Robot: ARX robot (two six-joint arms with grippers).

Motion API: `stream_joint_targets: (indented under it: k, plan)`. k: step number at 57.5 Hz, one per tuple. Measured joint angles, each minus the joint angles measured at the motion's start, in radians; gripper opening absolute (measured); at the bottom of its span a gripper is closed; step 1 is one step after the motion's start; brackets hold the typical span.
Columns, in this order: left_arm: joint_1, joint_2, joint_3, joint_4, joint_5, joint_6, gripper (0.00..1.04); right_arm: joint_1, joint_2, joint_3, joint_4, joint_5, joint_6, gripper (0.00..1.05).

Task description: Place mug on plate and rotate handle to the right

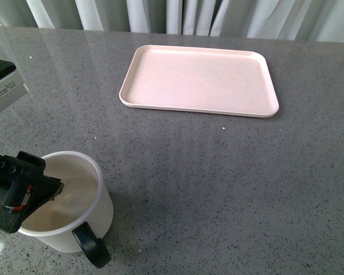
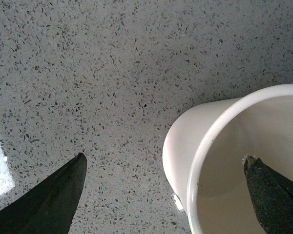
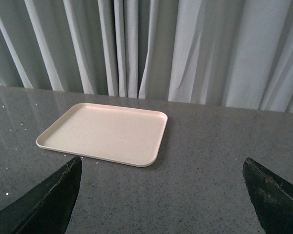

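The cream-white mug [image 1: 105, 213] stands upright at the near left of the grey table, its black handle [image 1: 92, 247] pointing toward me. The pale pink plate [image 1: 200, 80] lies bare at the far centre, well apart from the mug. My left gripper [image 1: 41, 197] is open astride the mug's left rim. In the left wrist view one finger [image 2: 276, 200] is inside the mug [image 2: 185, 146], the other finger [image 2: 53, 197] is outside over the table, and neither visibly touches the wall. My right gripper [image 3: 161, 160] is open and empty above the table, facing the plate [image 3: 105, 132].
A speckled grey stone table [image 1: 218, 183] spreads between mug and plate. White curtains [image 1: 178, 14] hang behind its far edge. A grey and black box-like part [image 1: 3, 86] juts in at the left edge. The right arm does not show in the front view.
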Motion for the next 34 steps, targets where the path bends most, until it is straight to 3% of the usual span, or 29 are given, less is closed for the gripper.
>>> stream_joint_targets:
  k: [9, 34]
  plan:
    - [-0.004, 0.013, 0.003, 0.006, -0.002, 0.002, 0.94, 0.0, 0.0, 0.0, 0.0, 0.0, 0.0, 0.96]
    - [-0.025, 0.029, 0.007, 0.01, -0.026, 0.008, 0.04, 0.0, 0.0, 0.0, 0.0, 0.0, 0.0, 0.96]
